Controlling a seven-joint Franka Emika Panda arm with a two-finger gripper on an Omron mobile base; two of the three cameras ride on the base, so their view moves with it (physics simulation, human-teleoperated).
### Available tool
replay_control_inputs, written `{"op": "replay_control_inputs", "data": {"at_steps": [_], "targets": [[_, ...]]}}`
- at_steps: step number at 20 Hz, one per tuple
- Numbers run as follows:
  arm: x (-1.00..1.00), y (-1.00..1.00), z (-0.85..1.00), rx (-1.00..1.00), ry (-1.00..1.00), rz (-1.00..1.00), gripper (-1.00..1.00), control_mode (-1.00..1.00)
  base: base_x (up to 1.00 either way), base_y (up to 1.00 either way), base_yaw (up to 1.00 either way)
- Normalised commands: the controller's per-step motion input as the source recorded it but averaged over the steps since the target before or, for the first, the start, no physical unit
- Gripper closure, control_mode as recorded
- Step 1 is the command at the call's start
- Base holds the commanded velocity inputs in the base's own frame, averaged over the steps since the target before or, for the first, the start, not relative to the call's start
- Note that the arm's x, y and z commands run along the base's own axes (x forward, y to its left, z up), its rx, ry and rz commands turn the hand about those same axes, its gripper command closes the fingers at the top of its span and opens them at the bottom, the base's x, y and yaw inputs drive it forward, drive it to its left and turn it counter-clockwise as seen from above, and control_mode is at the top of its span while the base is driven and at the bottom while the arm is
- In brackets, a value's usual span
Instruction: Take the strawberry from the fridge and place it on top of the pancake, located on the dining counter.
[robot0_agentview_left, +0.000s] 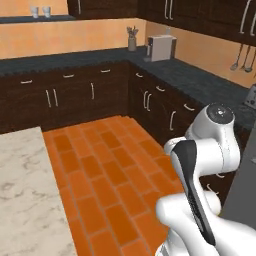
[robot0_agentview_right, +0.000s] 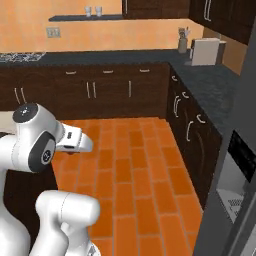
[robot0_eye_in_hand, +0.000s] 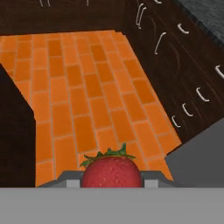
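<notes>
gripper (robot0_eye_in_hand: 111, 183) pinches strawberry (robot0_eye_in_hand: 111, 171) at 6 o'clock, clamped for carrying | fridge (robot0_agentview_right: 231, 190) at 4 o'clock | dining counter (robot0_agentview_left: 22, 195) at 8 o'clock awaits delivery

an orange brick-pattern floor (robot0_agentview_left: 110, 170) fills the middle of the kitchen, running between dark wood cabinets (robot0_agentview_left: 75, 97) with pale curved handles. a dark grey speckled worktop (robot0_agentview_left: 65, 57) tops the cabinets and turns the corner along the right wall. near that corner stands a white boxy appliance (robot0_agentview_left: 161, 47), and just beside it a grey holder with utensils (robot0_agentview_left: 132, 39). the wall behind is orange. a dark shelf (robot0_agentview_right: 85, 18) high on it carries two pale cups (robot0_agentview_right: 93, 11). utensils (robot0_agentview_left: 241, 57) hang on the right wall under the upper cabinets (robot0_agentview_left: 200, 15).
</notes>
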Motion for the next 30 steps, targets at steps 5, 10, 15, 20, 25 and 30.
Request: {"op": "replay_control_inputs", "data": {"at_steps": [5, 10, 15, 20, 25, 30], "targets": [[0.0, 0.0, 0.0, 0.0, 0.0, 0.0, 1.0, 1.0, -1.0, 0.0, 0.25], [0.0, 0.0, 0.0, 0.0, 0.0, 0.0, 1.0, 1.0, -1.0, 0.33, 0.21], [0.0, 0.0, 0.0, 0.0, 0.0, 0.0, 1.0, 1.0, -0.74, 0.81, 0.2], [0.0, 0.0, 0.0, 0.0, 0.0, 0.0, 1.0, 1.0, -0.65, 0.99, 0.14], [0.0, 0.0, 0.0, 0.0, 0.0, 0.0, 1.0, 1.0, -1.0, 0.16, 0.01], [0.0, 0.0, 0.0, 0.0, 0.0, 0.0, 1.0, 1.0, -1.0, 0.13, 0.02]]}}
